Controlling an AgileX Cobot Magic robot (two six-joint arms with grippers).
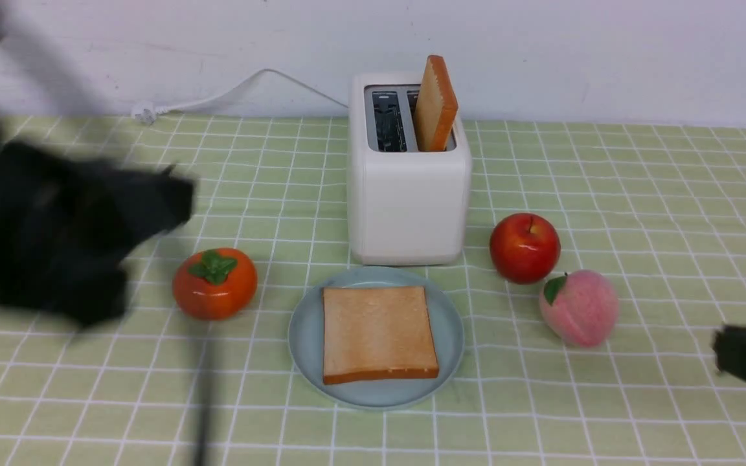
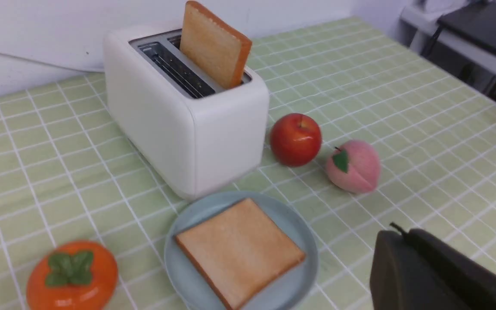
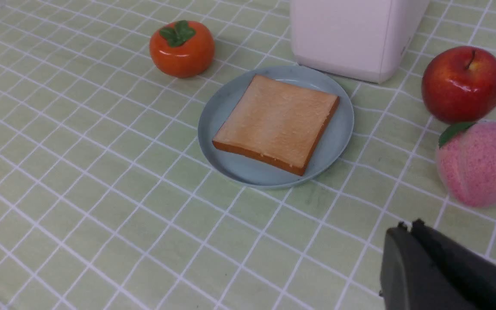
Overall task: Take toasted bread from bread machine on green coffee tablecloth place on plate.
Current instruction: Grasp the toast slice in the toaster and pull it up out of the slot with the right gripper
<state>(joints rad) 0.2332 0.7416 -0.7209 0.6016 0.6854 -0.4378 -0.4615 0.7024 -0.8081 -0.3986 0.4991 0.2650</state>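
readable text: none | brands, numbers, signs: none legible | bread machine (image 1: 405, 207) faces: blank white

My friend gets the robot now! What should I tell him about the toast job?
Left gripper: looks shut, empty.
Right gripper: looks shut, empty.
Done: one square golden-brown toast slice lies flat on the round pale blue-grey plate, in front of the boxy white toaster on the yellow-green checked tablecloth.
To do: the second toast slice stands in the toaster's right slot; move it onto the plate.
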